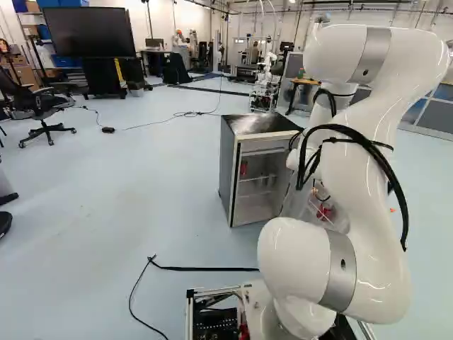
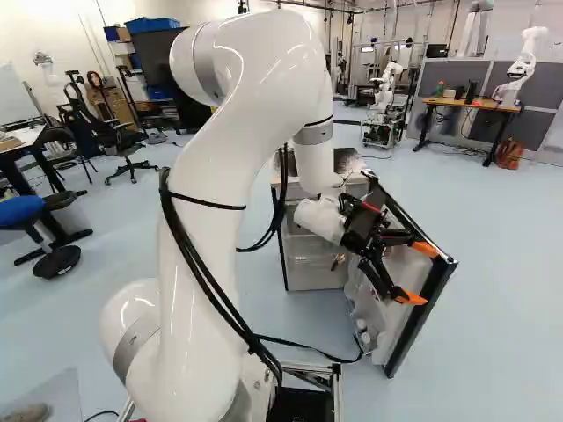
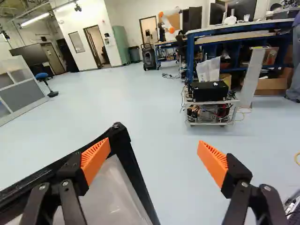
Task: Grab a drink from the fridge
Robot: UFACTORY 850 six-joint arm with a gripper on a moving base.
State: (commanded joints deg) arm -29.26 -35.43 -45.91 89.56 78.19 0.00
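I hold my gripper [image 2: 419,274], orange-padded fingers apart, by the open door [image 2: 420,325] of the fridge [image 2: 315,274] as a wooden-topped desk [image 2: 471,105] stands in front of gray partitions [image 2: 446,70]

Base views from behind the arm [image 1: 364,205], ahead-down, fridge [image 1: 227,166] in both; wrist view close along the hand [image 2: 419,273]

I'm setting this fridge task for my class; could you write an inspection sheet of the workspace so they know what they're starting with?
Surface: pale blue floor.
Job's things: fridge, door open; red item inside, too small to identify.
Clutter: small black box on floor.
Gripper: open, at the door's edge.
Cables: some on floor, others along arm.
Surroundings: office chair, large screen.
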